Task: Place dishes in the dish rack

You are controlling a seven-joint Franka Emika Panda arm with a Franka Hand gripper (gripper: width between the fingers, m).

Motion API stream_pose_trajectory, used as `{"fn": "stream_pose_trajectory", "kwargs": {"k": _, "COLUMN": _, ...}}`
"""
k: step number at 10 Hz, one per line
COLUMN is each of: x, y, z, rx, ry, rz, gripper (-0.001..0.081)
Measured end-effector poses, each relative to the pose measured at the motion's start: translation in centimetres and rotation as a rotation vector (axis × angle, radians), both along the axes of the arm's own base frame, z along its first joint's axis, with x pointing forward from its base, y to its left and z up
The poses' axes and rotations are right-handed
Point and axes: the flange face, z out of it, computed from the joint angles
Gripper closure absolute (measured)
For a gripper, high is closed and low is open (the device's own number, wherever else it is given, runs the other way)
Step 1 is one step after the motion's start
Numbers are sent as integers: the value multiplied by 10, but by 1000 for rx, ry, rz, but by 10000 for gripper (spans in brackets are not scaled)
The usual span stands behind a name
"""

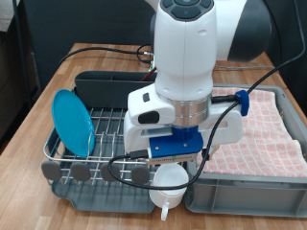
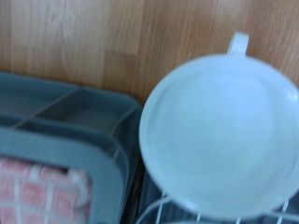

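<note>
The white mug [image 1: 166, 187] is right under my gripper [image 1: 177, 165], at the end of the dish rack [image 1: 67, 165] nearest the exterior view's bottom. My fingers are mostly hidden behind the hand and mug. In the wrist view the mug [image 2: 220, 131] fills the frame as a round white disc with its handle sticking out, over the rack's wires [image 2: 177, 213] and beside the grey bin's edge [image 2: 75, 112]. No fingers show there. The light-blue plate [image 1: 73, 121] stands on edge in the rack at the exterior view's left. The wooden spoon is partly hidden by my arm.
A grey plastic bin [image 1: 249, 182] lined with pink checked cloth [image 1: 264, 134] sits against the rack on the exterior view's right; the cloth also shows in the wrist view [image 2: 37, 191]. Black cables [image 1: 96, 53] cross the wooden table behind the rack.
</note>
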Motion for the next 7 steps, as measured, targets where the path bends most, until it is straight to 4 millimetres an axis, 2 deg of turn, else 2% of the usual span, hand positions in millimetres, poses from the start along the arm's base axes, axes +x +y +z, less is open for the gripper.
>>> {"fn": "stream_pose_trajectory", "kwargs": {"k": 4, "x": -9, "y": 2, "z": 42, "rx": 5, "ry": 95, "rz": 2, "gripper": 4}}
{"fn": "stream_pose_trajectory", "kwargs": {"k": 7, "x": -16, "y": 9, "z": 73, "rx": -7, "ry": 85, "rz": -16, "gripper": 4}}
